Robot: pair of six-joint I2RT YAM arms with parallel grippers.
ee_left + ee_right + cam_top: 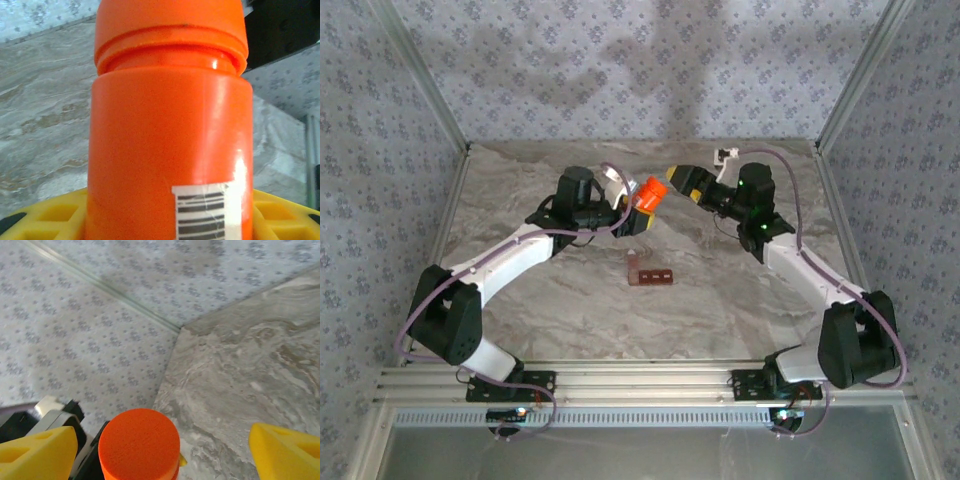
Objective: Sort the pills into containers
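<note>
Red-brown containers (653,276) | short strip of square compartments | flat on marble table (720,300)

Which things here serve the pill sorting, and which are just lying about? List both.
Job in hand: orange bottle, gripped by the left gripper; right gripper, open at its cap; red-brown container strip on the table.
Lying about: nothing.

Left arm (520,250) jaws gripping; right arm (800,270) jaws spread wide.
</note>
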